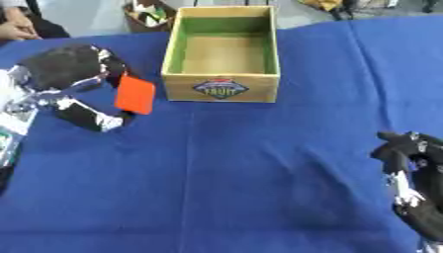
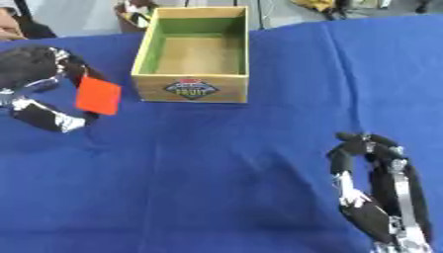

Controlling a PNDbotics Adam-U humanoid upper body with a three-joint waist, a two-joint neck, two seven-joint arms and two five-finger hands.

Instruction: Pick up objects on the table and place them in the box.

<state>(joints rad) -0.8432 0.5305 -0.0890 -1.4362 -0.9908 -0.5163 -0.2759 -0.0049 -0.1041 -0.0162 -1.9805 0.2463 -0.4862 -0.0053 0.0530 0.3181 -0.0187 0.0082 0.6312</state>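
A blue cloth-covered surface (image 1: 242,173) is carrying an open wooden box with a green-lined interior (image 1: 221,54) at its far middle, sitting empty. The right hand (image 2: 376,192) is hovering near the lower right, fingers relaxed and holding nothing. The left hand (image 1: 73,86) is pinching a flat orange-red rectangular card (image 1: 135,94) just left of the box.

Orange-red flat card-like object (image 1: 135,94): rectangular, tilted, held off blue surface (image 1: 234,173) between thumb and fingers of left hand (image 1: 73,81); sits just left of box, near its front left corner.

Box (image 1: 221,87): wooden, rectangular, open top, upright on surface at far centre. Inner walls green, floor bare wood, nothing visible inside. Front wall carries diamond-shaped label, dark blue with red, reading "FRUIT".
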